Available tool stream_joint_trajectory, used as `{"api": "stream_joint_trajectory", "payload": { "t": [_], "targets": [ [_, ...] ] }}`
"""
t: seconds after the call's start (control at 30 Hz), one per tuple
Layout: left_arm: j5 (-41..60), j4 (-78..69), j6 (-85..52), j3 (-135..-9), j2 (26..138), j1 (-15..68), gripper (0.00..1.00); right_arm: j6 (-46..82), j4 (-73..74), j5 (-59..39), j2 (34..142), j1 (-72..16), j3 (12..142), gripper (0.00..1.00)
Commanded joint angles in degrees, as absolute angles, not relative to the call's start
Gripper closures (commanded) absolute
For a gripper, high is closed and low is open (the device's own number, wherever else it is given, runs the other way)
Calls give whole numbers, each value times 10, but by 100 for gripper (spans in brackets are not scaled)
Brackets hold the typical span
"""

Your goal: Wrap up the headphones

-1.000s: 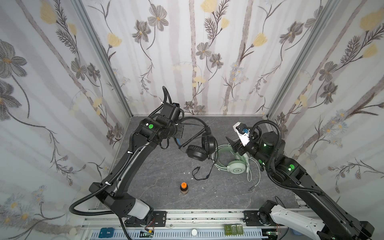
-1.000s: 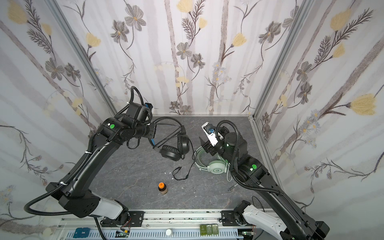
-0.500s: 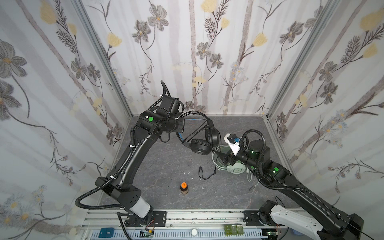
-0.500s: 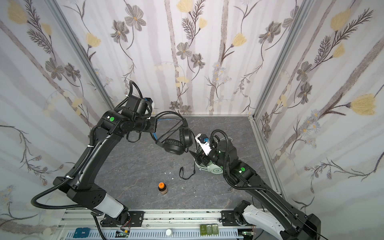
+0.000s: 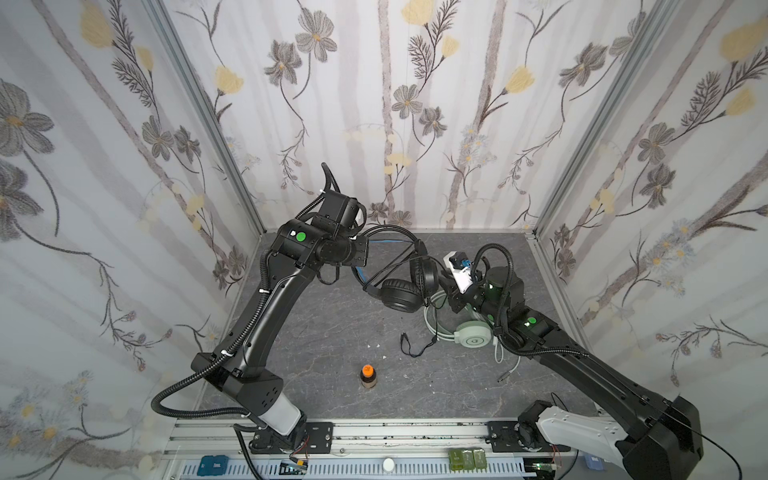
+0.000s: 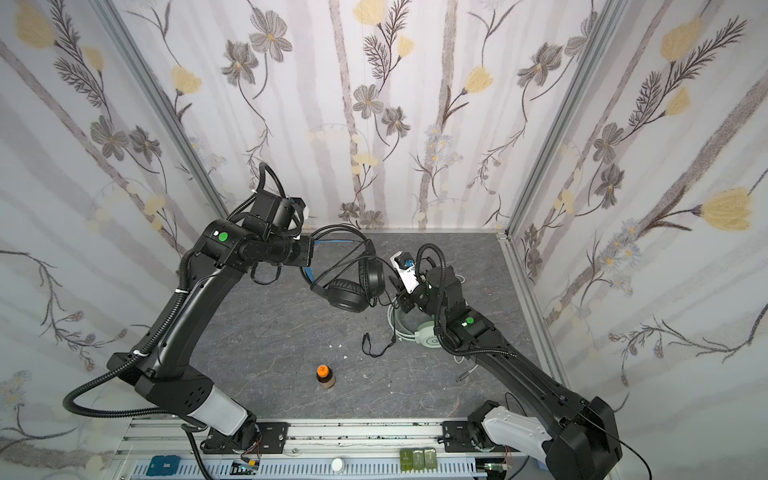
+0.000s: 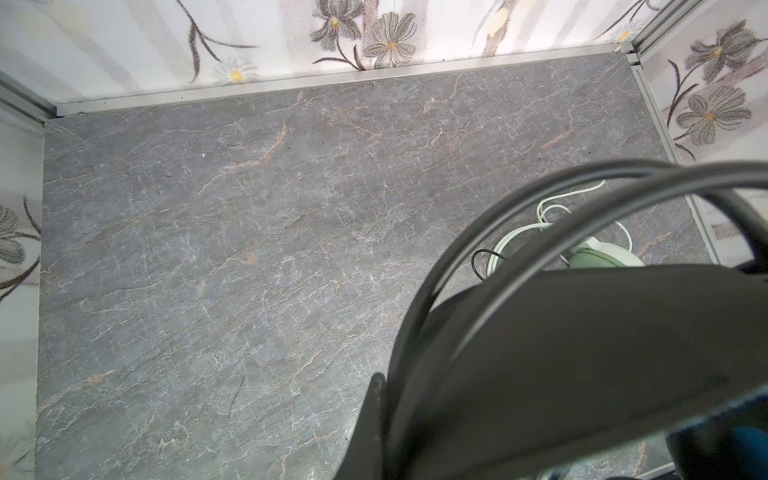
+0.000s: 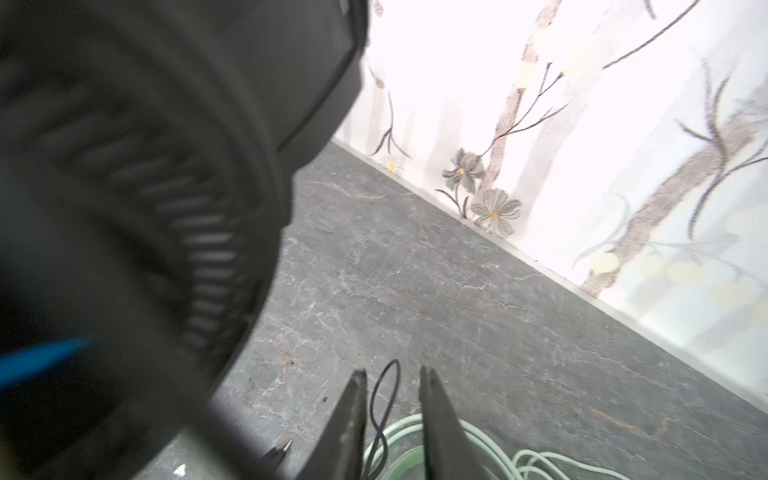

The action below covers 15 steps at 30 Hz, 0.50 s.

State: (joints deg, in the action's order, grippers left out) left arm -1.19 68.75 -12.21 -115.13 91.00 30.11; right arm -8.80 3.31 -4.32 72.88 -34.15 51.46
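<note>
1. Our left gripper (image 5: 365, 248) is closed on the band of the black headset (image 5: 399, 293); in the left wrist view that band fills the frame beside one finger (image 7: 376, 415)
2. Our right gripper (image 8: 392, 374) has its jaws a narrow way apart, with the black cable (image 8: 379, 415) running through the gap; there is room on either side, so it is not pinched
3. In both top views the black headset hangs clear of the table (image 5: 316, 332), over its far middle. The band rises left to the left gripper, and the cups hang low, just left of the right gripper
4. The black cable drops from the cups to the table, and its loose end lies in a small bend near the middle, just left of the mint headset (image 5: 473, 334)
5. The mint headset lies on the table at the right, partly under the right arm, one round cup facing up. The mint cable (image 5: 509, 361) trails from it toward the near right
6. A bottle (image 5: 368, 376) with an orange cap stands upright at the near middle, well apart from both headsets
</note>
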Motion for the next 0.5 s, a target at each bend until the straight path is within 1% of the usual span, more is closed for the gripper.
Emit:
{"api": "stream_joint_trajectory", "payload": {
  "t": [0.0, 0.13, 0.2, 0.3, 0.47],
  "targets": [
    [3, 678, -128, -1145, 903, 299, 100, -114, 64, -16, 742, -333, 549, 88],
    [16, 673, -124, -1133, 899, 299, 100, -143, 46, 22, 773, -330, 603, 99],
    [28, 670, -121, -1129, 897, 299, 100, -146, 41, 53, 791, -330, 630, 100],
    [47, 663, -120, -1121, 893, 299, 100, -145, 38, 62, 817, -316, 664, 100],
    [57, 647, -121, -1107, 878, 299, 100, -143, 39, 48, 854, -295, 694, 100]
  ]
}}
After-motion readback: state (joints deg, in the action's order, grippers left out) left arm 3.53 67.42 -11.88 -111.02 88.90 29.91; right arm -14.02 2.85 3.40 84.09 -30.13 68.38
